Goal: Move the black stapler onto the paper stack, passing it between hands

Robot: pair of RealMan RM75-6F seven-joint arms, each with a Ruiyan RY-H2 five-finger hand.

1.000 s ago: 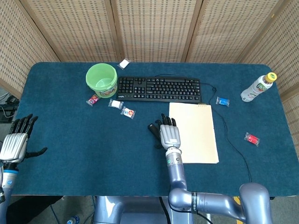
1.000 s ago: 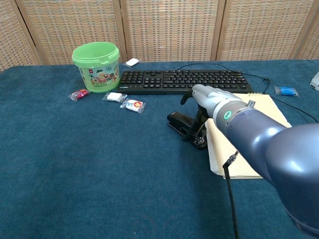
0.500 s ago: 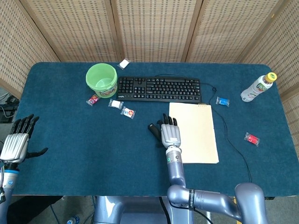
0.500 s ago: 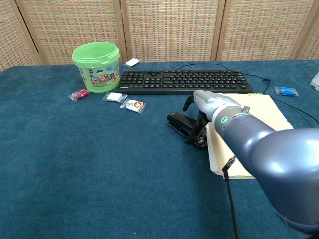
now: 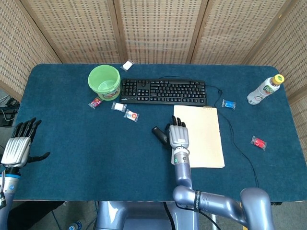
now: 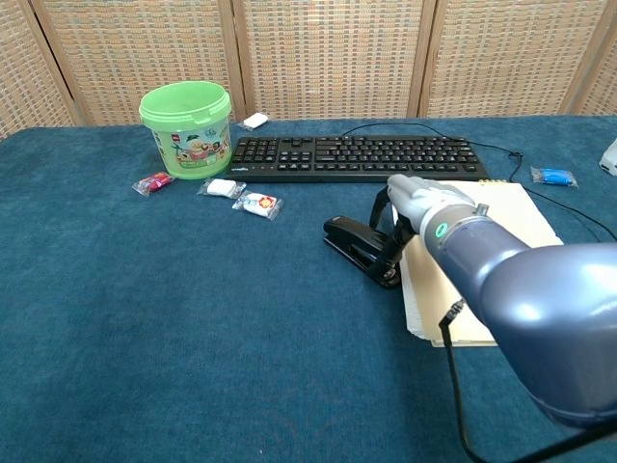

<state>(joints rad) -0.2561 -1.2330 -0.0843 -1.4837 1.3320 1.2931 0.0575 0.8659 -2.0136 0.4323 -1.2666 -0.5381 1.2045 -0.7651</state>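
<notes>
The black stapler [image 5: 159,134] lies on the blue table cloth just left of the cream paper stack [image 5: 201,136]. My right hand [image 5: 178,135] hovers over the stapler's right end and the paper's left edge, fingers half curled and pointing away. In the chest view the stapler [image 6: 359,248] rests flat on the cloth, and the right hand [image 6: 424,201] reaches dark fingers down to its near end; no firm grip shows. My left hand [image 5: 18,146] is open at the table's far left edge, holding nothing. The paper stack [image 6: 506,227] is partly hidden behind my right arm.
A black keyboard [image 5: 163,91] lies behind the paper, its cable [image 5: 235,132] running along the paper's right side. A green bucket [image 5: 104,81] stands at back left with small packets [image 5: 130,115] near it. A bottle [image 5: 265,89] lies at back right, and a red packet [image 5: 258,142] at right.
My right hand has slid to the right, from above the stapler's middle toward the paper's edge. The stapler has not moved. The left hand has not moved.
</notes>
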